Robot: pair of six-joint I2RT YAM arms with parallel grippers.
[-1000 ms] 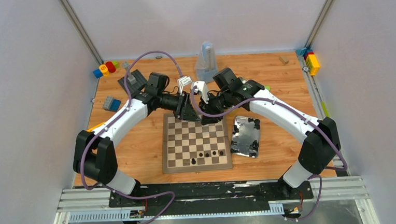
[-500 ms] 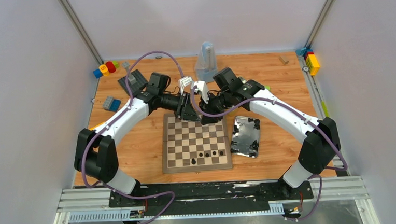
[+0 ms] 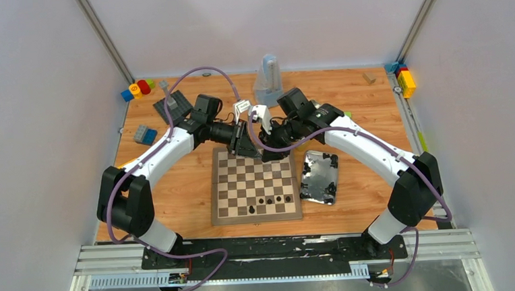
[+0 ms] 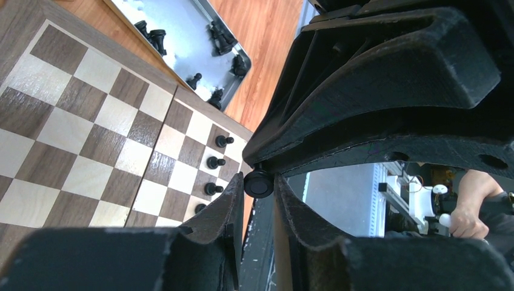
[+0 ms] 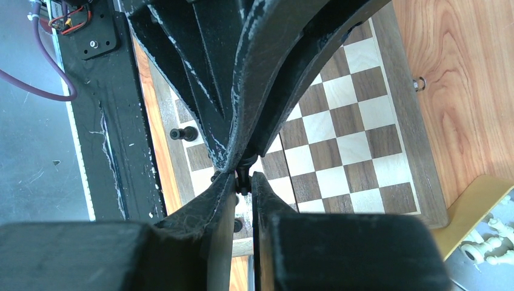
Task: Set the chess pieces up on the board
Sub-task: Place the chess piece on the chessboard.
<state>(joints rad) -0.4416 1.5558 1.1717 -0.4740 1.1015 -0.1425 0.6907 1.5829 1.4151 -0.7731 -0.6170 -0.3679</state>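
Note:
Above the far edge of the board (image 3: 243,180), my left gripper (image 3: 253,148) and right gripper (image 3: 264,149) meet tip to tip. In the left wrist view my left gripper (image 4: 259,193) presses both fingertips against the round base of a black chess piece (image 4: 259,183). The right wrist view has my right gripper (image 5: 242,180) shut on the same piece (image 5: 242,173) from the other end. A few black pieces (image 3: 270,201) stand on the board's near rows. More black pieces (image 4: 218,39) lie in a shiny tin (image 3: 319,176) right of the board.
A dark studded plate (image 3: 174,104) and toy blocks (image 3: 136,89) lie at the far left, with more blocks (image 3: 405,79) at the far right. A pale translucent tower (image 3: 268,81) stands behind the grippers. Cream pieces (image 5: 485,245) show at the right wrist view's corner.
My left jaws have closed in on the base of the black piece that the right gripper holds. Neither arm has visibly shifted.

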